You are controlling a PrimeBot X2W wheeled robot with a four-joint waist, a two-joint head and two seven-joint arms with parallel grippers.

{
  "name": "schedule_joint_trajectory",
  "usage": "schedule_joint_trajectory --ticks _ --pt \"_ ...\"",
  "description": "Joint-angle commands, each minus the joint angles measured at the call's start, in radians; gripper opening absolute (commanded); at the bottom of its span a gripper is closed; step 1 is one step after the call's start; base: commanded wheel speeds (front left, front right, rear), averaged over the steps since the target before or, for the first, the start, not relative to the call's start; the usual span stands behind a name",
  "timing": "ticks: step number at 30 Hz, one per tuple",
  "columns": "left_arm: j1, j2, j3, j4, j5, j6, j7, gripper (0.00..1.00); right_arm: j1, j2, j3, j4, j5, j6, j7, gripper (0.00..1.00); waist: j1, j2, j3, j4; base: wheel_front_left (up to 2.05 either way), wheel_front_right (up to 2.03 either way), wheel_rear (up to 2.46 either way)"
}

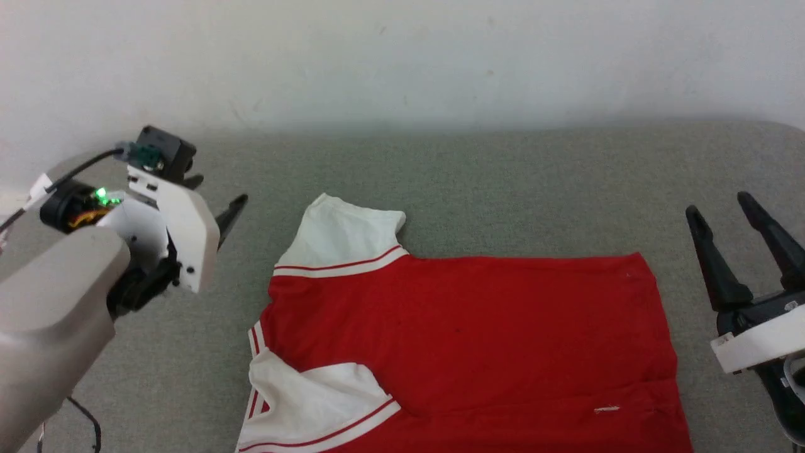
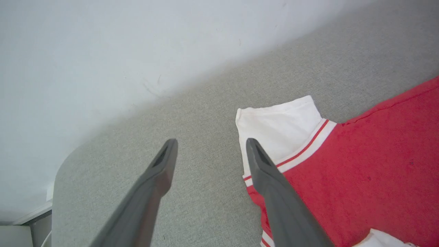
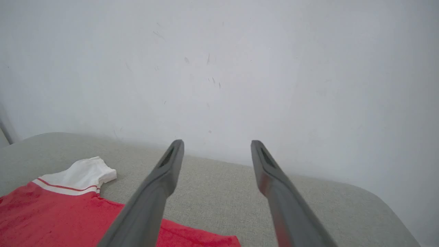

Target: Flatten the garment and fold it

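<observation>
Field notes, garment fold.

- The garment [image 1: 465,340] lies spread on the grey padded surface [image 1: 503,189], centre to lower part of the head frame. Its plain red side is up, the sleeves are at frame left and the hem [image 1: 657,327] at frame right. The bottom edge is cut off by the frame.
- Left gripper [image 1: 214,196], mid-left of frame: fingers spread, nothing between them, hanging beside the upper sleeve [image 1: 343,236]. In its wrist view the left gripper [image 2: 211,142] has one finger over bare padding and the other over the sleeve's striped trim.
- Right gripper [image 1: 719,206], right edge of frame: released and empty, clear of the hem. Its wrist view has the right gripper [image 3: 216,142] pointing at the wall [image 3: 219,68].
- The body looks mostly flat. The lower sleeve [image 1: 314,396] is lapped onto the red, and a shallow crease [image 1: 629,384] runs lower right.

My read is that flattening is about done and the fold comes next. To do it well I'd:
- pinch both ends of one long edge at matching spots, shoulder seam and hem corner;
- take one layer only and grip low on the cloth;
- lift both ends together and carry them across evenly so the edge doesn't skew;
- tuck the upper sleeve in first.
</observation>
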Motion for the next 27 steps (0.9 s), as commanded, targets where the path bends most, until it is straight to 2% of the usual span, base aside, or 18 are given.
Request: schedule_joint_trajectory --ticks 1,7,12,21,27 --pt "-0.035 -0.018 0.010 0.020 0.014 0.007 -0.012 1.00 0.020 0.031 -0.030 -0.033 -0.024 -0.001 -0.022 1.00 -0.0001 0.0000 0.065 -0.044 0.00 0.00 0.00" --pt "-0.157 -0.088 0.022 0.119 0.034 -0.011 0.006 1.00 0.065 0.161 -0.152 -0.168 -0.074 -0.001 -0.073 1.00 -0.0001 0.0000 0.165 -0.093 0.00 0.00 0.00" --pt "-0.261 -0.140 0.016 0.215 0.041 -0.038 0.077 1.00 0.071 0.215 -0.168 -0.222 -0.096 -0.001 -0.084 1.00 -0.0001 0.0000 0.252 -0.136 0.00 0.00 0.00" --pt "-0.401 -0.181 -0.042 0.352 0.000 -0.099 0.401 1.00 0.000 0.216 -0.110 -0.220 -0.124 -0.001 -0.092 1.00 -0.0001 0.0000 0.381 -0.201 0.00 0.00 0.00" --pt "-0.430 -0.186 -0.085 0.380 -0.028 -0.115 0.572 1.00 -0.036 0.204 -0.078 -0.189 -0.137 -0.001 -0.095 1.00 -0.0001 0.0000 0.423 -0.220 0.00 0.00 0.00"
